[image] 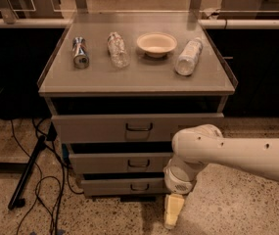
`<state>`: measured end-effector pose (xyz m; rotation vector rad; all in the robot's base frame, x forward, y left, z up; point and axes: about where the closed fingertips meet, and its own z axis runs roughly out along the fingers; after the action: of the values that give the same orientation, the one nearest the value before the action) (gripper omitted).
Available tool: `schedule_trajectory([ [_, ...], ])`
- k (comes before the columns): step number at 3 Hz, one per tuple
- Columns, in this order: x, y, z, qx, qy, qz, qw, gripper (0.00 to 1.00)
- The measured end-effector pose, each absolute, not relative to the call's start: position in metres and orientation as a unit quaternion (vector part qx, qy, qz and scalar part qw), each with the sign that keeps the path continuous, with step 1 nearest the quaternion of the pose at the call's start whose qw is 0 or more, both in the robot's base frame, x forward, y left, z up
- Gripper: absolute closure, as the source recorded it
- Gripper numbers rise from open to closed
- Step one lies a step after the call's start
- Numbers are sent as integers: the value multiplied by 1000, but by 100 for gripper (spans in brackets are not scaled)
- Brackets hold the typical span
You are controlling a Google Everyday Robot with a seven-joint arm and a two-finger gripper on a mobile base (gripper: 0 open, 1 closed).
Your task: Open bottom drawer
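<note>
The bottom drawer [114, 186] is the lowest and narrowest grey front of the cabinet, with a small dark loop handle [139, 187]. It stands out slightly less than the two drawers above it. My gripper [172, 212] hangs from the white arm [227, 153] that comes in from the right. It is low near the floor, just below the right end of the bottom drawer's front, apart from the handle.
On the cabinet top [139, 80] lie a can [80, 52], a clear bottle [117, 48], a white bowl [156, 43] and a second bottle [188, 57]. The top drawer [138, 126] and middle drawer [124, 162] stand slightly out. Black cables [41, 190] trail on the floor at left.
</note>
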<state>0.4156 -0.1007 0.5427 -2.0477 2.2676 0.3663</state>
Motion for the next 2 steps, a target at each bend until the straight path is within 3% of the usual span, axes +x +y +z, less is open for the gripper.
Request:
schedule_trajectory([
  [2,396,-94,503,-650,744,152,29,0],
])
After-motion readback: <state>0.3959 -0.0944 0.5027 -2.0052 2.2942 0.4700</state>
